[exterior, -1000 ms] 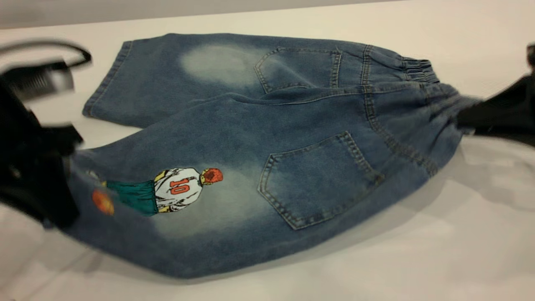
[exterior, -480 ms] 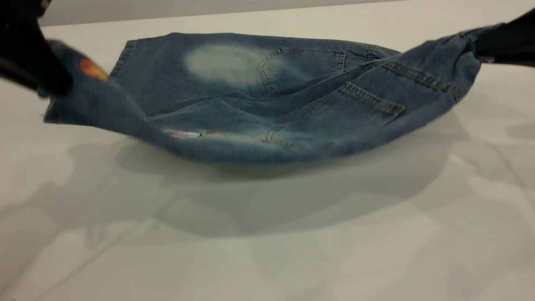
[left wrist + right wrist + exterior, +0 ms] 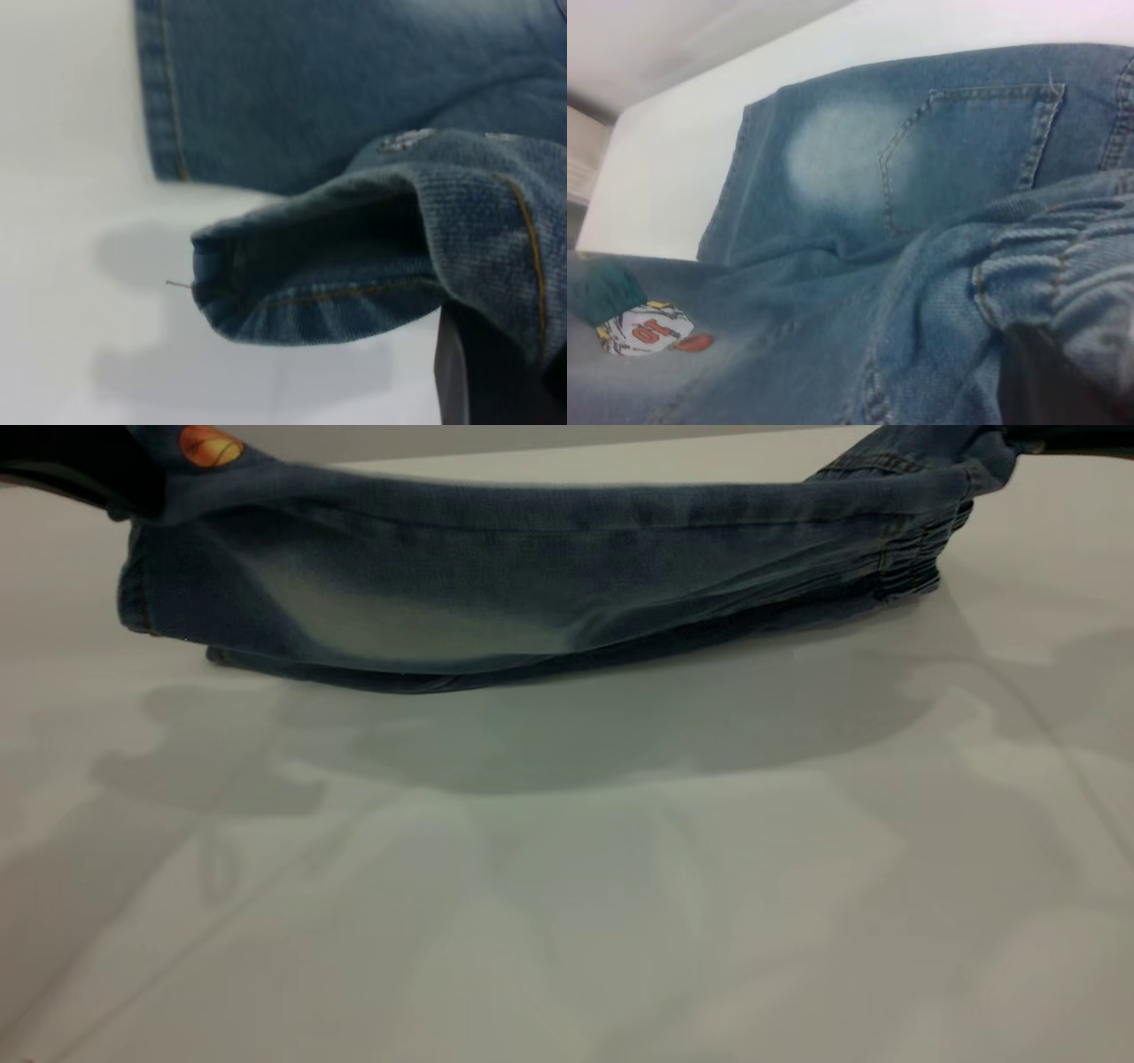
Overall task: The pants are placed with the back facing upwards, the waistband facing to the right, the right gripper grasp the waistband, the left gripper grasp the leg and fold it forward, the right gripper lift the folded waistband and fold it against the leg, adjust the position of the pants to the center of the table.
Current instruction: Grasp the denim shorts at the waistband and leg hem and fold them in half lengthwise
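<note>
The left gripper [image 3: 106, 478] has its fingers clamped on the printed leg [image 3: 208, 452], lifted at the far left; the right gripper [image 3: 1063, 436] pinches the pleated waistband [image 3: 912, 558] at the far right. Between them the soft, faded denim pants [image 3: 496, 576] sag onto the smooth white bench [image 3: 567, 886]

Exterior low, facing arms; wrists close (sharing pants [image 3: 496, 593]).

A plain grey wall [image 3: 496, 437] stands behind the far edge of the surface [image 3: 567, 957]. Big soft shadows [image 3: 620, 735] lie on the surface, on the near side of the pants. Past one corner of the surface sits a pale, blurry thing [image 3: 579, 159]; I cannot tell what it is.
</note>
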